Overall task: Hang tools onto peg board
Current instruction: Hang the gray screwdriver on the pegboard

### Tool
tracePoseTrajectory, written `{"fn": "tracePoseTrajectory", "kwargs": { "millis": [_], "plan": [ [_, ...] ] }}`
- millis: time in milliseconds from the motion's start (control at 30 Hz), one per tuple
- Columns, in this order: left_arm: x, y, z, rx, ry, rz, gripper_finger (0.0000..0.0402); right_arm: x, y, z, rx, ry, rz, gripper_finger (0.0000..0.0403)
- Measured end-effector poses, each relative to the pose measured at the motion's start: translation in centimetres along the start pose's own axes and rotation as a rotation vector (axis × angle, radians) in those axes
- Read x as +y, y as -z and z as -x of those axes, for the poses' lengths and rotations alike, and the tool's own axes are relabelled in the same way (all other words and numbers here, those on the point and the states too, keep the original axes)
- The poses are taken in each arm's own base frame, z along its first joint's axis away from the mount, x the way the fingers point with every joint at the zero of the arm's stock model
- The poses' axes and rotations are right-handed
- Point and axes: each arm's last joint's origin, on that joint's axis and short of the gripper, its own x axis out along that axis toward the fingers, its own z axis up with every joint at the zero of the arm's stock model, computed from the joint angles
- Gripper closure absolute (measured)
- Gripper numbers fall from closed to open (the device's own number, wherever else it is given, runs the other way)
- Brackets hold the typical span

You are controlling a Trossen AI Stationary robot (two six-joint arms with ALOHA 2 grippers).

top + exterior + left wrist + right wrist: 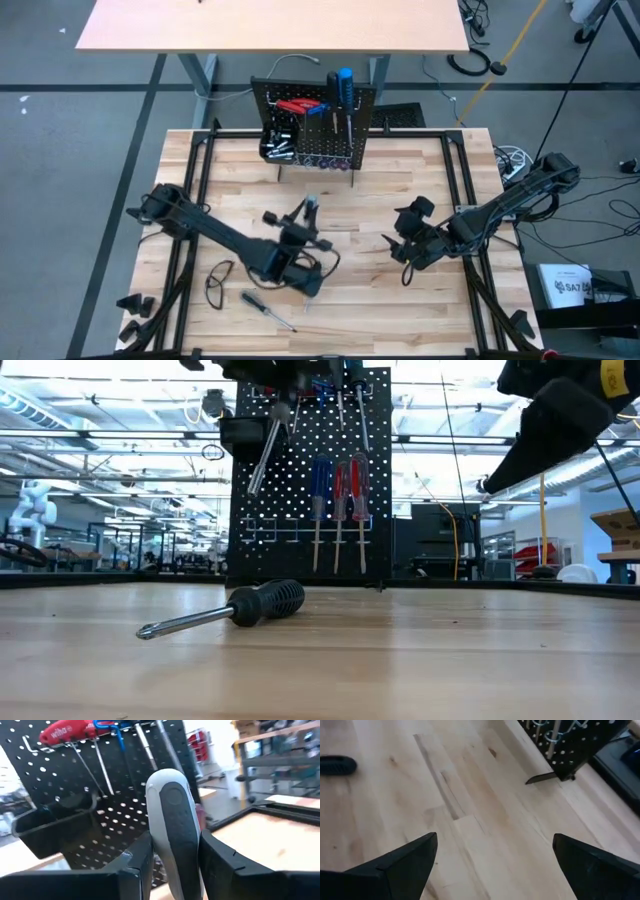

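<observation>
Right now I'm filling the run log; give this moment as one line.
left gripper: shut on grey-handled screwdriver, facing peg board | right gripper: open, over table | black-handled screwdriver: on table

We read "wiha" in white on the red handle (65, 733) hanging at the peg board (125, 785), and "SA7" on a white box (566, 285) beside the desk.
</observation>
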Motion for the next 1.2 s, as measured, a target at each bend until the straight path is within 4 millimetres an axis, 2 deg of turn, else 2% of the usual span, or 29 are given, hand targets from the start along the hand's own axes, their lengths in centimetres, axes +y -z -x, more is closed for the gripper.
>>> {"fn": "tracePoseTrajectory", "kwargs": {
  "millis": [100,267,333,433,567,667,767,833,933,1067,1200],
  "plan": [
    [0.1,0.1,-1.4,0.010,-0.037,-0.065,0.0276,-0.2,0.1,0.0,-0.017,0.044,0.011,0.0014],
    [0.2,0.4,-3.9,0.064,-0.069,-0.278,0.0276,-0.5,0.3,-0.1,0.029,0.044,0.029,0.0014],
    [0.1,0.6,-4.6,0.160,0.043,-0.411,0.0276,-0.6,0.4,-0.4,0.110,-0.011,0.043,0.0014],
    [-0.8,0.5,-4.7,0.285,0.336,-0.527,0.0276,-0.8,0.4,-0.7,0.186,-0.075,0.081,0.0014],
    [-2.6,-1.4,-3.5,0.271,0.705,-0.455,0.0276,-1.0,0.1,-1.2,0.242,-0.161,0.156,0.0014],
    [-3.0,-4.7,-1.8,0.156,0.794,-0.381,0.0276,-0.8,-0.4,-1.5,0.243,-0.256,0.213,0.0014],
    [-1.3,-9.3,0.1,0.004,0.805,-0.278,0.0276,-0.1,-0.9,-1.5,0.196,-0.390,0.290,0.0014],
    [0.6,-12.3,1.4,-0.104,0.809,-0.200,0.0276,0.4,-1.0,-1.5,0.134,-0.536,0.339,0.0014],
    [3.5,-15.4,2.9,-0.223,0.821,-0.131,0.0276,0.5,-0.5,-1.7,0.006,-0.778,0.372,0.0014],
    [6.4,-16.6,3.5,-0.290,0.769,-0.128,0.0276,-1.4,0.9,-1.9,-0.101,-0.951,0.311,0.0014],
    [7.4,-15.2,2.2,-0.342,0.657,-0.107,0.0276,-3.8,2.4,-1.8,-0.160,-0.938,0.201,0.0014]
  ]
}}
